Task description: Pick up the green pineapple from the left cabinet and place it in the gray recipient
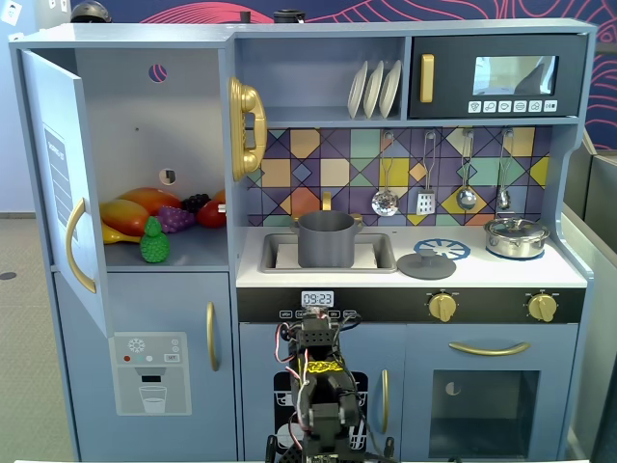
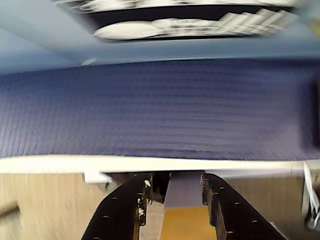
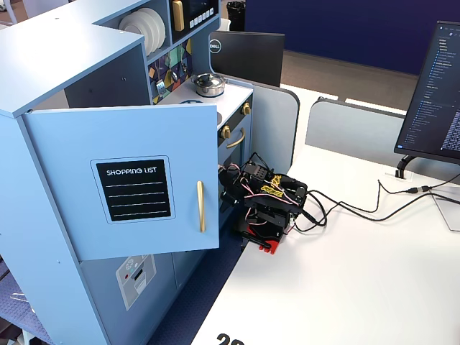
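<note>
The green pineapple (image 1: 154, 241) stands at the front of the shelf in the left cabinet (image 1: 145, 106), whose door (image 1: 58, 183) is swung open. The gray recipient (image 1: 326, 241) stands in the sink, empty as far as I can see. My arm (image 1: 323, 386) is folded low in front of the kitchen's lower doors, far below both; it also shows in the other fixed view (image 3: 267, 201). In the wrist view my gripper (image 2: 175, 184) has its jaws apart with nothing between them, over blurred blue carpet and a white edge.
Mango toys (image 1: 135, 207), purple grapes (image 1: 175, 219) and a red fruit (image 1: 212, 214) lie behind the pineapple. A flat gray lid (image 1: 425, 264) and a silver pot (image 1: 516, 236) sit on the counter. The open door (image 3: 129, 180) juts out beside the arm. Cables (image 3: 359, 208) cross the white table.
</note>
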